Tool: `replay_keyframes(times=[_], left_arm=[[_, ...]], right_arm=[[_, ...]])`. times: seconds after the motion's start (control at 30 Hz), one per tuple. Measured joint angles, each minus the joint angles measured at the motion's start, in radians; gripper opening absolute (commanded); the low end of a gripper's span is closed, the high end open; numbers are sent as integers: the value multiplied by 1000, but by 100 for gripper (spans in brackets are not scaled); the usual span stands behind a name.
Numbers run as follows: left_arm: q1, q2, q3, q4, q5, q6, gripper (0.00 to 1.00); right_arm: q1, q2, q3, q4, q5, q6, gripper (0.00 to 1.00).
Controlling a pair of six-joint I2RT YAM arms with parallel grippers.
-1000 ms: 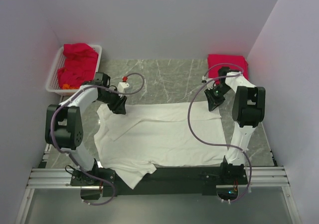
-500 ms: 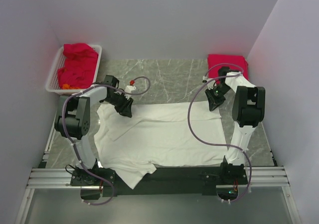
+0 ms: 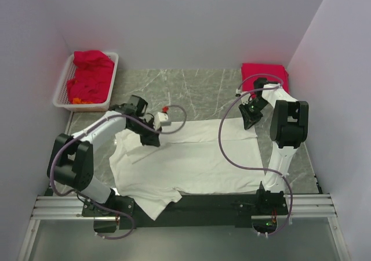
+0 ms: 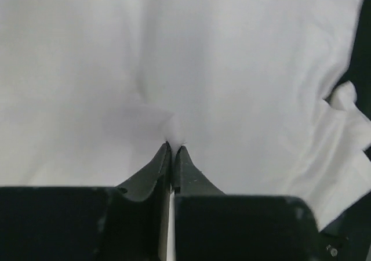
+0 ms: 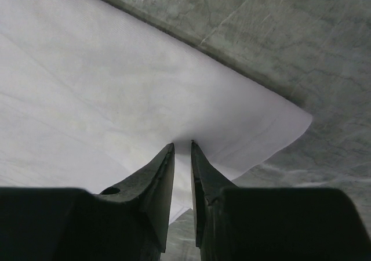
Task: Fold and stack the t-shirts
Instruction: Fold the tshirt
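White shirt (image 3: 191,162) is laid out flat on the marble table (image 3: 197,93) between the two arms, with one sleeve draped over the dark near edge at lower left. Top view: the left gripper (image 3: 152,138) is moving above the shirt's far left part, near the shoulder, where a raised fold of cloth is seen beside it. The right gripper (image 3: 248,123) is placed at the shirt's far right corner. A white basket (image 3: 62,86) holding crumpled red shirts (image 3: 90,75) is noted at the far left of the table, well apart from the white shirt. A folded red shirt (image 3: 265,74) is noted at the far right, just beyond the right gripper. Left wrist view: the frame is filled by white cloth; the fingers (image 4: 153,171) are pressed together at the tips, and a small peak of cloth is pinched between them, with creases radiating from the pinch. Right wrist view: the fingers (image 5: 156,174) are drawn close, only a narrow slit being left, and the shirt's edge lies in that slit. The corner of the shirt is seen lying flat on the marble just right of the tips.
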Motion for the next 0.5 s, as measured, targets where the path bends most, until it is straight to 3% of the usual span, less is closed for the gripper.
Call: replay_keyframes(times=[0.03, 0.17, 0.37, 0.5], left_arm=[[-31, -20, -20, -7, 1, 10, 25], [-146, -44, -106, -63, -6, 70, 50], [-138, -83, -121, -179, -32, 130, 48], [-38, -95, -61, -192, -27, 119, 44]], right_arm=[[0, 0, 0, -2, 2, -2, 25], [0, 0, 0, -13, 8, -10, 26], [0, 0, 3, -33, 11, -16, 26], [0, 0, 26, -38, 11, -12, 23]])
